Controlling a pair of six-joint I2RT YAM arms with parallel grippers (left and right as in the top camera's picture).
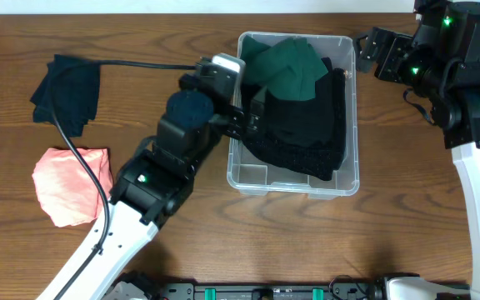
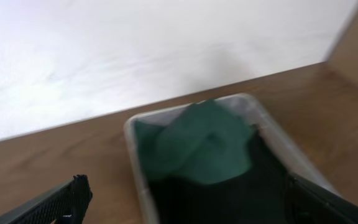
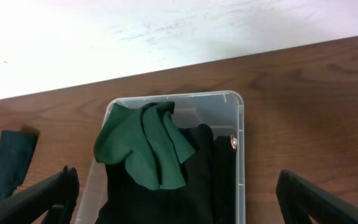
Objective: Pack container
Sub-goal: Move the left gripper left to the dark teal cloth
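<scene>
The clear container [image 1: 348, 179] stands in the middle of the table. It holds a green garment [image 1: 286, 67] at its far end and a black garment [image 1: 311, 125] that fills the rest. My left gripper [image 1: 252, 115] is at the container's left rim, open, with its fingers spread over the black garment [image 2: 216, 199]. The left wrist view shows the green garment [image 2: 204, 146] and the container rim [image 2: 135, 155]. My right gripper [image 1: 372, 54] is open and empty beside the container's far right corner. The right wrist view shows the container [image 3: 240, 137], the green garment [image 3: 145, 146] and the black garment [image 3: 166, 205].
A navy garment [image 1: 67, 93] lies at the far left and also shows in the right wrist view [image 3: 8, 162]. A pink garment [image 1: 72, 183] lies at the near left. My left arm's black cable [image 1: 132, 64] loops in the air over the navy garment.
</scene>
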